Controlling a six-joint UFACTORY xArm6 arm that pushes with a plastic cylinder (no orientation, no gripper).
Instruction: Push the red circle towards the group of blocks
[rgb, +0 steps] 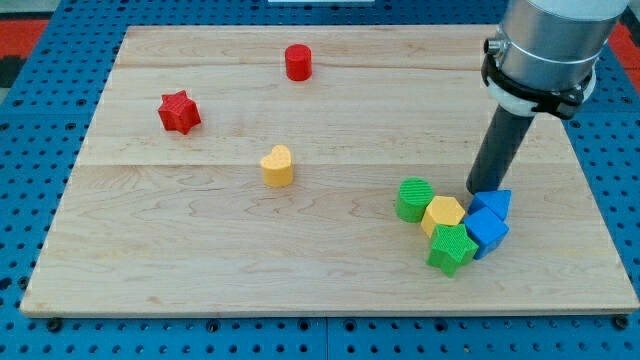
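The red circle (298, 62) stands near the view's top, left of centre. A group of blocks lies at the lower right: a green circle (413, 199), a yellow hexagon (443, 214), a green star (451, 248) and two blue blocks (490, 206) (486, 233). My tip (478, 189) rests on the board just above the upper blue block and to the right of the green circle, far from the red circle.
A red star (179, 111) lies at the upper left. A yellow heart (277, 166) sits left of centre. The wooden board (200, 270) lies on a blue pegboard; the arm's grey body (545, 45) hangs over the upper right corner.
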